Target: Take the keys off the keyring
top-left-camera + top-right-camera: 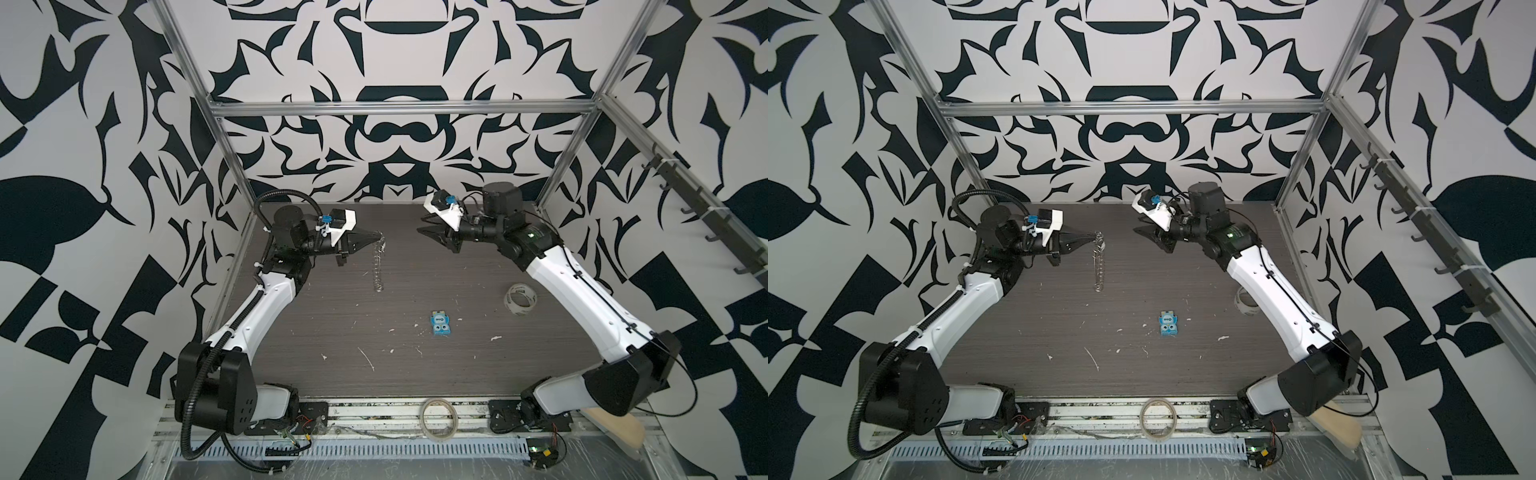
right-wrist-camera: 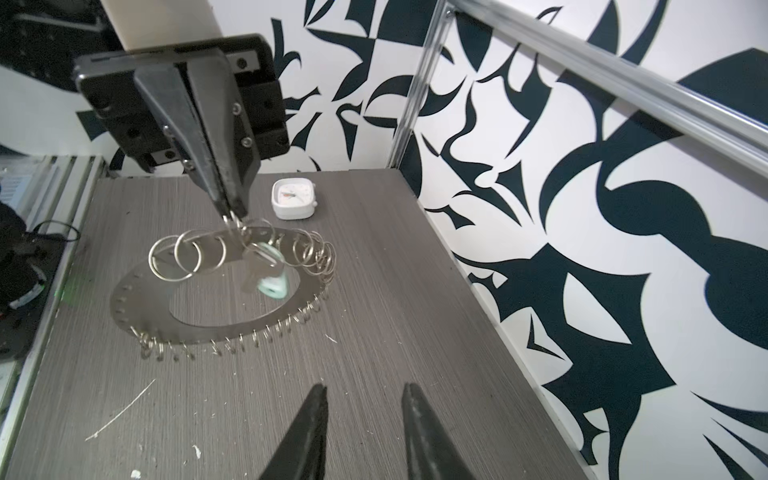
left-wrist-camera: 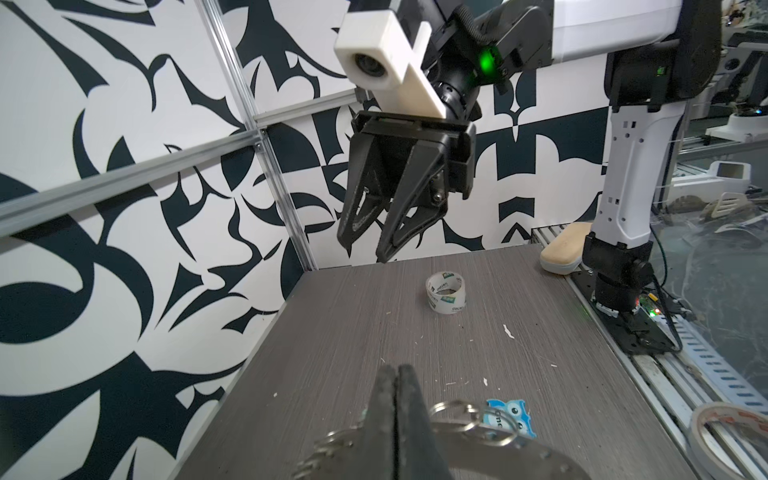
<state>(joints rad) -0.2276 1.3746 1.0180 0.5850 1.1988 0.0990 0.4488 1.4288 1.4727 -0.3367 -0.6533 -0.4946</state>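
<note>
We judge the task barely begun: the one key [image 2: 272,284] we can make out, a pale green tag blurred in the right wrist view, still hangs from the keyring [image 2: 137,299] by its small link, and we see no freed key on the table [image 1: 457,374]. The left gripper [image 2: 233,210] is clamped on the keyring's upper rim, among the split rings [image 2: 183,255], so the disc hangs edge-on below it in both top views. The key dangles just beneath those pinched tips, across the disc's central hole. The right gripper [image 2: 365,390] faces the disc with its jaws apart and empty, well apart from the key. What is left, as we read it, is everything: grasping the key and working it off.
</note>
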